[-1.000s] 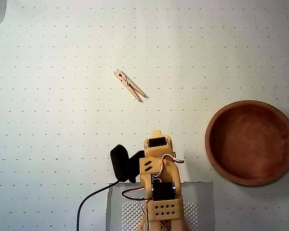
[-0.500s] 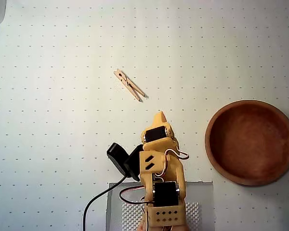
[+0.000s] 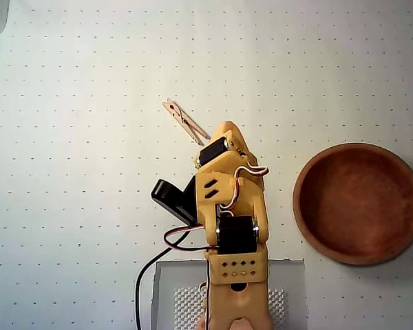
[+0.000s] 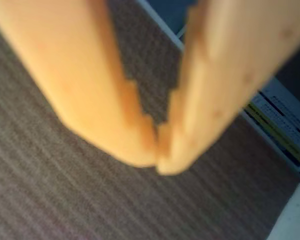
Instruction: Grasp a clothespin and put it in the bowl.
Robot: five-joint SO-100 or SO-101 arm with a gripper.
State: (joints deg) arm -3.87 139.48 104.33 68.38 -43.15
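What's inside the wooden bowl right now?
Nothing shows inside the bowl: the overhead view sees its whole smooth interior, uncovered. The clothespin lies on the table, up and left of the bowl in that view, its lower end right beside the arm.

Your pincer (image 4: 157, 150) has open table (image 3: 76, 103) all around; only the clothespin (image 3: 184, 119) lies close by, and the bowl (image 3: 358, 203) sits far off.
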